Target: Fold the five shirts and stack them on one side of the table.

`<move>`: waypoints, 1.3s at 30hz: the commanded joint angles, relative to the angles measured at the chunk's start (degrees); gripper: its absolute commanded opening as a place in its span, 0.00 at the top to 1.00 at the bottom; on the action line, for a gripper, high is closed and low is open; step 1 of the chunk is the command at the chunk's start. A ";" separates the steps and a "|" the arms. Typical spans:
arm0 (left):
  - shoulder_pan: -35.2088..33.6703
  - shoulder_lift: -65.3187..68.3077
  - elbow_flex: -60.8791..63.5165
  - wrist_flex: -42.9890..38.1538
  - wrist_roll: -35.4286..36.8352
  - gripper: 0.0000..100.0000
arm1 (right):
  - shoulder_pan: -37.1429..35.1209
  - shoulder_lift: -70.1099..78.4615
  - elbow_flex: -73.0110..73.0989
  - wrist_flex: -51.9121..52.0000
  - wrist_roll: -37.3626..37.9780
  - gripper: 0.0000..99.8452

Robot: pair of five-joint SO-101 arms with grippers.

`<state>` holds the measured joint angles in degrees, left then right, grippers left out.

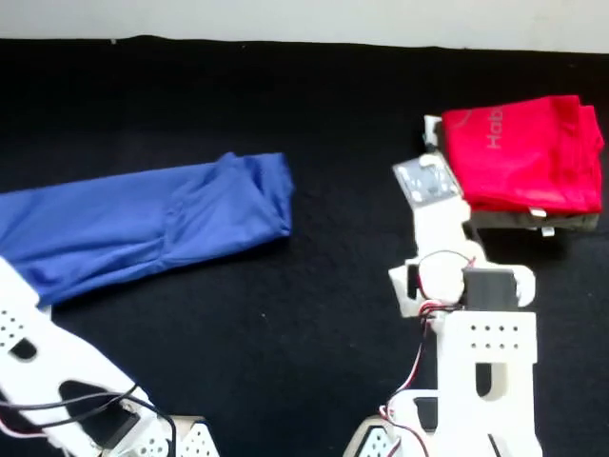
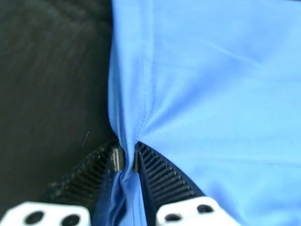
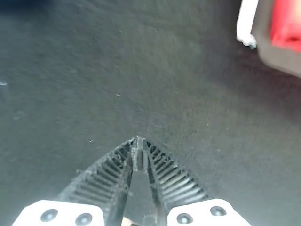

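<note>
A blue shirt [image 1: 143, 224] lies half folded as a long band across the left of the black table. My left gripper [image 2: 126, 161] is shut on the blue shirt's edge [image 2: 127, 127], and the cloth bunches between the ribbed pads. On the far right sits a stack of folded shirts with a red shirt [image 1: 523, 152] on top and a grey one [image 1: 533, 221] showing under it. My right gripper [image 3: 137, 153] is shut with nothing in it, over bare table just left of that stack. In the right wrist view, the red shirt [image 3: 287, 23] appears at a corner.
The black cloth-covered table [image 1: 314, 114] stretches between the blue shirt and the stack. A white wall edge runs along the back. The right arm's white body [image 1: 476, 324] stands at the front right, the left arm's body [image 1: 57, 371] at the front left.
</note>
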<state>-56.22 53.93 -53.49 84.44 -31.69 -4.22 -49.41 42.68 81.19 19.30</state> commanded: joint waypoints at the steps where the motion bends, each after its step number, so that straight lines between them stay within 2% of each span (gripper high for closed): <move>1: 2.59 -0.92 -9.89 12.75 -0.53 0.99 | 1.10 -2.68 11.12 -7.60 0.53 0.99; 3: 5.76 -1.10 -13.58 18.46 0.44 0.99 | 1.27 -3.74 16.75 -12.26 0.53 0.99; 6: 8.40 -5.23 -12.53 18.20 3.43 0.99 | 1.10 -4.97 24.57 -19.21 0.09 0.99; 12: 19.38 -23.69 8.57 18.11 6.33 0.99 | 1.10 -7.52 36.26 -30.73 0.09 0.99; 15: 27.91 -33.80 18.59 18.02 8.35 0.99 | 1.01 -8.92 40.48 -33.45 0.09 0.99; 18: 37.14 -39.52 22.64 17.14 10.20 0.99 | 1.01 -10.59 44.97 -36.35 0.09 0.99; 22: 46.99 -40.04 22.90 13.27 10.11 0.99 | 1.01 -13.41 50.51 -39.25 0.09 0.99; 29: 59.21 -35.91 22.81 5.63 9.93 0.99 | 1.01 -20.00 53.41 -38.99 0.09 0.99; 39: 64.92 -25.71 22.73 -9.76 9.93 0.98 | 1.01 -27.82 55.60 -35.74 0.09 0.99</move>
<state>7.34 27.91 -30.46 78.46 -21.93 -3.60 -75.34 95.96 44.44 19.30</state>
